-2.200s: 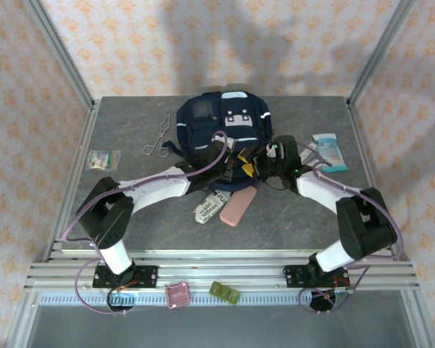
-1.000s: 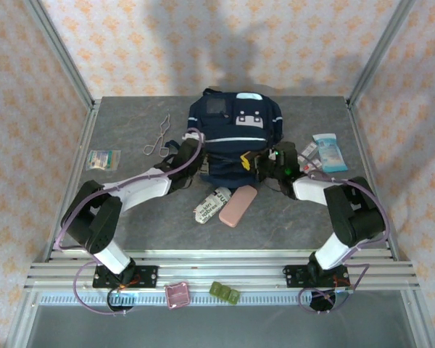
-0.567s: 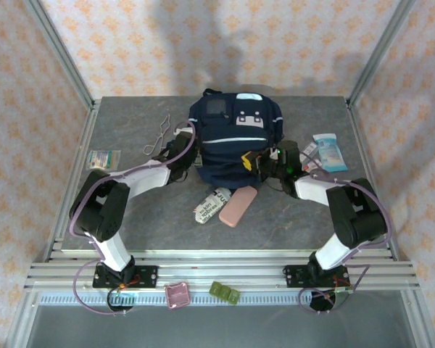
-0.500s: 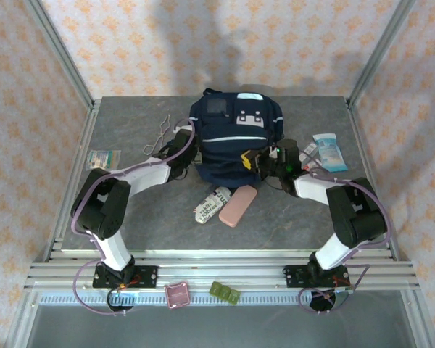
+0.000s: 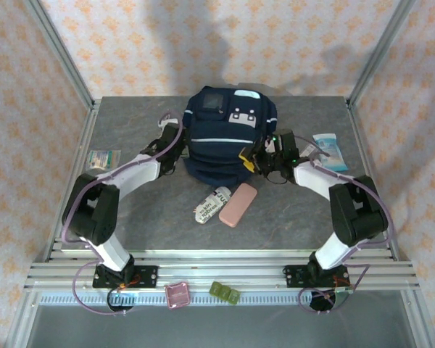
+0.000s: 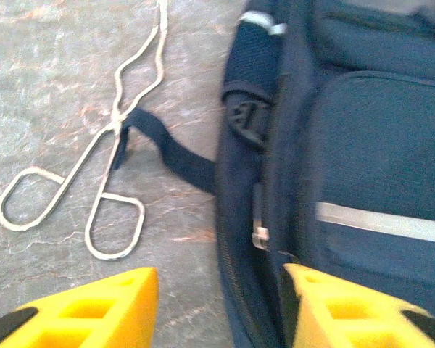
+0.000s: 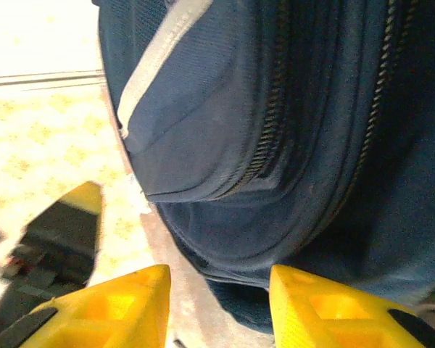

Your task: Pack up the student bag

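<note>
As it lies front-up, student bag [image 5: 225,141] navy, grey-striped, white-patched.

— What's lying loose on that grey table [image 5: 130,210]?
— A flat pink case [image 5: 238,205] toward the near edge, with a white printed packet [image 5: 210,205] right up against its left side.
— And out at the sides?
— A small clear packet [image 5: 103,158] by the left edge and a blue-and-white tissue pack [image 5: 329,151] over on the right. A pair of wire tongs [image 6: 116,123] lies flat on the tabletop.
— Anything on the front rail?
— A little pink tray [image 5: 177,295], and a green moulded piece [image 5: 225,292] near it.
</note>
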